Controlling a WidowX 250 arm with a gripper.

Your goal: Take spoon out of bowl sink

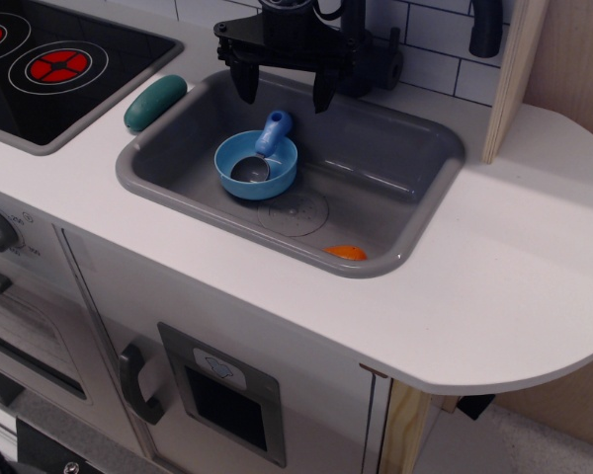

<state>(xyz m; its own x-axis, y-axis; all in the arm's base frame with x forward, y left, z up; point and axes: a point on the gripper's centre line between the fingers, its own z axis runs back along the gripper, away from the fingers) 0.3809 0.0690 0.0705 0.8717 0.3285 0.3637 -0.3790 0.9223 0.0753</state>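
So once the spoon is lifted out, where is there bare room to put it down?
The white countertop right of the sink is bare. Inside the sink, the floor right of the bowl is free as far as the orange piece. The left end is crowded: bowl, spoon, open gripper above, green piece on the rim.

White tiled wall [435, 49], white countertop [514, 267] — pale wood post [514, 69]

Spoon [263, 148]: chunky blue handle, round dark grey scoop. Scoop lies on the bowl floor; handle leans on the rim at 1 o'clock, sticking out past it. Bowl [256, 165]: small, round, light blue, upright, on the sink floor toward 9 o'clock. Sink [395, 168]: grey rectangular basin, rounded corners, circular drain mark at 5 o'clock of the bowl, just beside it.
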